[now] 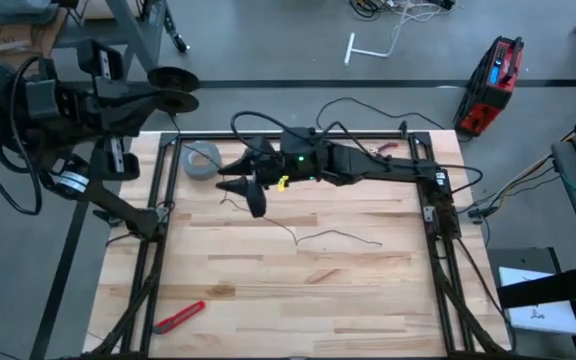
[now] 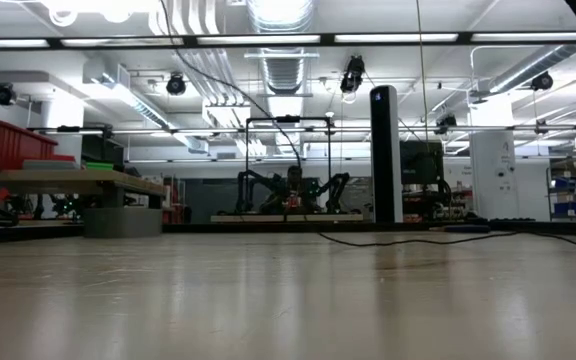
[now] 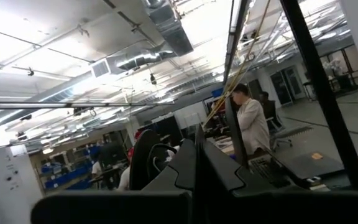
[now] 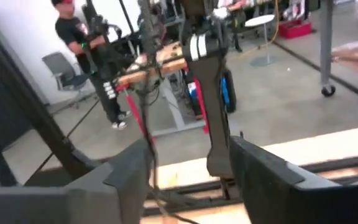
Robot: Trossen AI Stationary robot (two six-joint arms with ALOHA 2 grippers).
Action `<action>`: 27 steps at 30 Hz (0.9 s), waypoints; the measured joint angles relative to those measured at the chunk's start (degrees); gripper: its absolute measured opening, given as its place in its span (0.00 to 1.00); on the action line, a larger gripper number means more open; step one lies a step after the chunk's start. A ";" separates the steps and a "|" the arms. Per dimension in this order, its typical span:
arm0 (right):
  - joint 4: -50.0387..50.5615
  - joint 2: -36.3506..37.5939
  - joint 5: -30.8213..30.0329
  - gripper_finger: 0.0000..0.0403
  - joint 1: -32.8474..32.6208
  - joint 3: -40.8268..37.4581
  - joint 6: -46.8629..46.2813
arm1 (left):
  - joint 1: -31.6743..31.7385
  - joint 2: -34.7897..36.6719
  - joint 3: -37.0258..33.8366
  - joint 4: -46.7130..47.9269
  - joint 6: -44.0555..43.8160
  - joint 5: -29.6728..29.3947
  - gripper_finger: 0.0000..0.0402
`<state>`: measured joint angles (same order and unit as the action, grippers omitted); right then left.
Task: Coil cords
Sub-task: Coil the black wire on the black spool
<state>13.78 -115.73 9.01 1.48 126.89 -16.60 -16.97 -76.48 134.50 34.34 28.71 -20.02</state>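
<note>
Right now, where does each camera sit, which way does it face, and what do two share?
High view: overhead, straight down on the wooden table; both dark arms show, right gripper over it, left gripper off its corner.
Low view: tabletop height, level into the room; another robot's arms show in the background.
Left wrist view: on the left arm, tilted up at the ceiling; own gripper in the foreground.
Right wrist view: on the right arm, toward the table edge; own open fingers.
Shared: high and low show the thin black cord.
</note>
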 joint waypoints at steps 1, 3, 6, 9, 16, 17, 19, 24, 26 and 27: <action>0.84 0.41 -1.56 0.42 -0.09 0.12 0.22 | 0.00 -0.09 0.00 0.24 -0.02 0.31 0.00; 4.63 1.98 -4.10 0.27 -0.18 0.13 2.49 | 0.00 0.12 0.00 1.41 -0.26 3.10 0.00; 8.76 4.62 -8.92 0.05 -1.12 0.24 10.17 | -0.04 1.41 0.00 3.52 -2.80 6.64 0.00; 10.98 7.58 -16.53 0.03 -3.36 1.62 16.77 | -0.02 3.37 0.07 6.02 -5.87 7.84 0.00; 16.19 9.91 -21.19 0.00 -8.01 7.79 34.52 | -0.02 5.68 0.02 14.51 -10.98 13.28 0.00; 16.74 10.10 -21.16 0.00 -8.45 7.68 36.04 | -0.01 5.71 0.01 15.05 -11.84 13.97 0.00; 16.85 10.10 -20.99 0.00 -8.77 7.88 37.70 | 0.00 5.56 -0.02 16.26 -14.27 15.47 0.00; 15.03 10.28 -20.10 0.00 -8.72 8.15 41.16 | -0.03 3.68 -0.28 21.13 -20.96 15.19 0.00; 15.11 10.22 -18.63 0.00 -8.86 8.15 41.72 | 0.00 2.48 -0.36 24.41 -23.69 13.21 0.00; 15.38 10.17 -17.74 0.00 -8.89 8.15 42.04 | 0.00 1.77 -0.37 25.80 -24.85 11.17 0.00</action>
<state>29.16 -105.56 -8.73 -7.41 135.04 25.44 -16.97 -74.71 134.13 60.14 3.86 -8.85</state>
